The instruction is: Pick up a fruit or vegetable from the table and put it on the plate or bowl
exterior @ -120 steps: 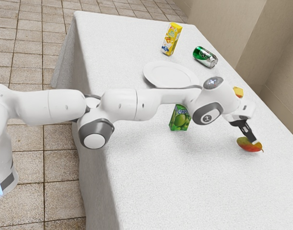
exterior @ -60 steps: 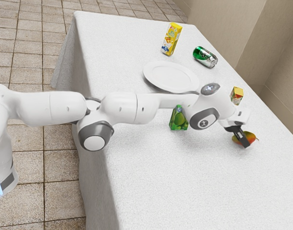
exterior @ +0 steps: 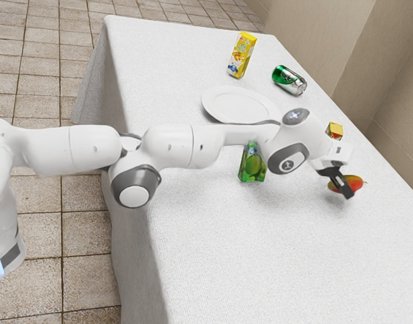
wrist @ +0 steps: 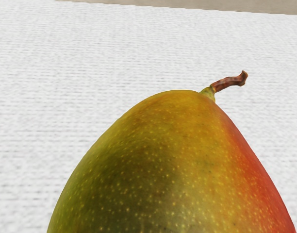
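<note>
Already the jaws were clamped on the mango (exterior: 354, 181), low over the tabletop (exterior: 260, 236); the grasp looked done, while carrying it to the plate (exterior: 237, 106), well apart at ten o'clock, remained.

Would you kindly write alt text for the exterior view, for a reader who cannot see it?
A white robot arm reaches across a white table, its black gripper shut on a red-green mango. A white plate lies beyond the arm, with a green juice carton, a yellow carton and a green can nearby.
</note>
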Controlling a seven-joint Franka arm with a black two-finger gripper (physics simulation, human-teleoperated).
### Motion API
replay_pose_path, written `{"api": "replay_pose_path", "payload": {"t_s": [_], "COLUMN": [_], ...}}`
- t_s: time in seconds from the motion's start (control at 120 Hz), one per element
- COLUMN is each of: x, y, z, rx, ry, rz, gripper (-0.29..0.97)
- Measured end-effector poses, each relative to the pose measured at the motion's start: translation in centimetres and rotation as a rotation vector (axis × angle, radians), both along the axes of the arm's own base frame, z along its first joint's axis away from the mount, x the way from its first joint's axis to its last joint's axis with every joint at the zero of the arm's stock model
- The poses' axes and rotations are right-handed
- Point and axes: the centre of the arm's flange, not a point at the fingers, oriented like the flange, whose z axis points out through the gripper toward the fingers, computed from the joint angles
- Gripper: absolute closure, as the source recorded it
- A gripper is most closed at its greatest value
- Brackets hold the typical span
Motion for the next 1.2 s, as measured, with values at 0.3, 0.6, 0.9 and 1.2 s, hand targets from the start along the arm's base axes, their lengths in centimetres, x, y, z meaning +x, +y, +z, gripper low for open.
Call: {"api": "replay_pose_path", "payload": {"t_s": [0.3, 0.6, 0.9, 1.2], "x": [-2.4, -7.5, -9.8, -11.6], "y": [1.3, 16.2, 28.2, 35.2], "z": [14.9, 25.3, 22.3, 18.6], "rx": [-0.007, 0.010, 0.011, -0.006], "ry": [-0.025, 0.006, 0.145, 0.236], "rz": [0.019, 0.205, 0.356, 0.414], "gripper": [0.56, 0.67, 0.68, 0.66]}}
